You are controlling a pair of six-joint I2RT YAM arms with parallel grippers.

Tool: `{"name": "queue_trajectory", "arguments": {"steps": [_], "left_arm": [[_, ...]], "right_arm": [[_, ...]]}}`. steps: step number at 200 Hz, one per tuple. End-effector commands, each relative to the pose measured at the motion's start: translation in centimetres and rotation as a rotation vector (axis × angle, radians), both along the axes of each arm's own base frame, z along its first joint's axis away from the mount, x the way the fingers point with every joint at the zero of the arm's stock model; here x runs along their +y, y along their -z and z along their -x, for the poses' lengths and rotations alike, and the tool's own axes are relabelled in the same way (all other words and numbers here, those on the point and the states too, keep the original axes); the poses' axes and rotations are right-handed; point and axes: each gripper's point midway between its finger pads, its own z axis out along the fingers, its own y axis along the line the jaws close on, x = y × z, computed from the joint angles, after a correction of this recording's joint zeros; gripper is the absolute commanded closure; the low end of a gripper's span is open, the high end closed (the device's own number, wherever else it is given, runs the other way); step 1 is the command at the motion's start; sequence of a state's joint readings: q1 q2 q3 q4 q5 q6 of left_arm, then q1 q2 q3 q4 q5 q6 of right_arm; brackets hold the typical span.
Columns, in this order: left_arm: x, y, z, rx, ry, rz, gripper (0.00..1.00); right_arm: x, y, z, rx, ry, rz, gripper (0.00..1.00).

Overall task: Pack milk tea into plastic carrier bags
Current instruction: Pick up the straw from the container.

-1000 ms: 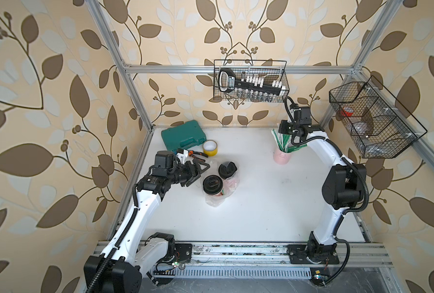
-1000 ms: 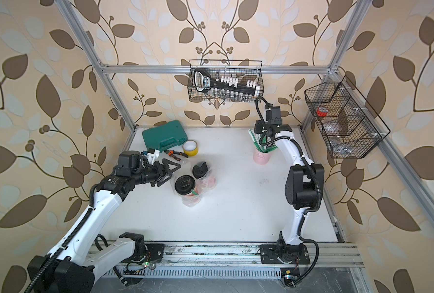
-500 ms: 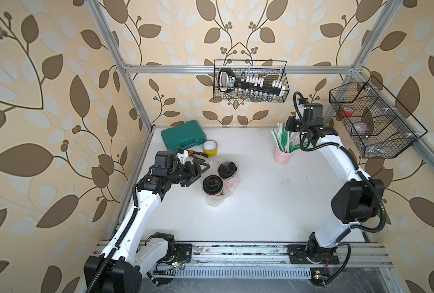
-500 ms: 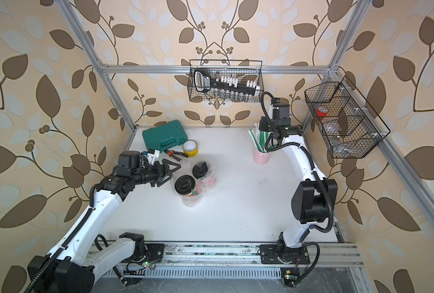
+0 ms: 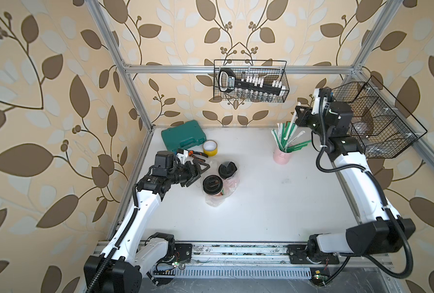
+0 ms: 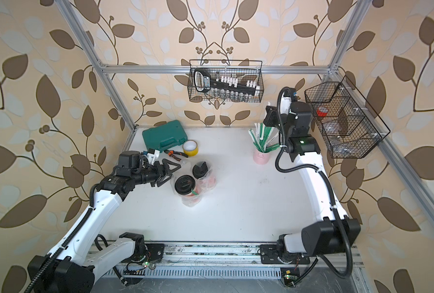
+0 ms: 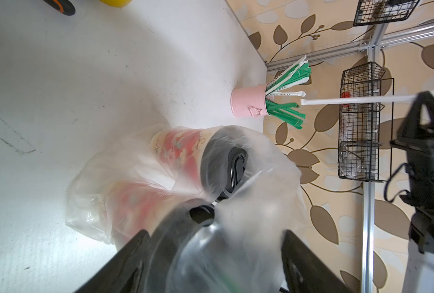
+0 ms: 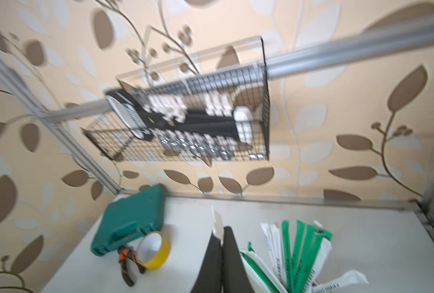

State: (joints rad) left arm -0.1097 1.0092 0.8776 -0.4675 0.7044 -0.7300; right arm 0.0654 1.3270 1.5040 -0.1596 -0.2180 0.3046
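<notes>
Since the earlier frame the right hand (image 5: 298, 118) has risen off the pink cup of straws (image 5: 283, 155) and swung toward the table's (image 5: 261, 208) far right corner. The left arm has not shifted.

Progress: both milk tea cups stand upright inside the plastic carrier bag (image 5: 217, 200). The near cup (image 5: 212, 185) and the far cup (image 5: 227, 169) stand just beside each other, lids on. The bag sits in the table's left half, a little nearer the far edge, in front of the yellow tape roll (image 5: 210, 147). Judged from this, the cups are loaded. What seems left is delivering a straw and gathering the bag's mouth, which is slack and open around the lids.

Right hand: fingers pressed together on one white wrapped straw (image 7: 350, 99), held in the air above the straw cup. It is well apart from the bag, with part of the breadth of the table between them.

Left hand (image 5: 198, 173): fingers spread wide, just beside the bag on its left-edge side, level with the lids. In the left wrist view, bag film lies between the fingers (image 7: 131, 256). I cannot tell whether they touch it.
</notes>
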Motion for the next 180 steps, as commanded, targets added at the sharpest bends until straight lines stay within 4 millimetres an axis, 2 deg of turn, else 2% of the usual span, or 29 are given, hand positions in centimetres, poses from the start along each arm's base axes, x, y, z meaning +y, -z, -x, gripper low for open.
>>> {"name": "queue_trajectory", "arguments": {"steps": [1, 29, 49, 67, 92, 130, 180], "left_arm": [[0.0, -1.5, -0.6, -0.05, 0.013, 0.006, 0.19], [-0.1, -1.4, -0.8, -0.046, 0.018, 0.009, 0.2], [-0.1, -1.4, -0.9, -0.046, 0.02, 0.008, 0.2], [-0.1, -1.4, -1.0, -0.045, 0.016, 0.005, 0.21], [-0.1, -1.1, -1.0, -0.037, 0.018, 0.006, 0.22], [-0.2, -1.1, -1.2, -0.035, 0.026, 0.01, 0.23], [-0.3, -1.0, -1.3, -0.032, 0.027, 0.014, 0.24]], "right_arm": [[4.1, -5.2, 5.5, -0.163, -0.196, -0.092, 1.0], [9.7, -6.6, 10.5, -0.211, -0.376, -0.121, 1.0], [14.3, -6.6, 13.6, -0.21, -0.559, -0.169, 1.0], [19.2, -5.2, 15.9, -0.162, -0.708, -0.162, 1.0], [23.4, -2.2, 17.0, -0.082, -0.764, -0.099, 1.0], [25.6, 2.1, 15.8, 0.026, -0.754, -0.006, 1.0], [25.1, 4.7, 14.6, 0.091, -0.677, 0.086, 1.0]]}}
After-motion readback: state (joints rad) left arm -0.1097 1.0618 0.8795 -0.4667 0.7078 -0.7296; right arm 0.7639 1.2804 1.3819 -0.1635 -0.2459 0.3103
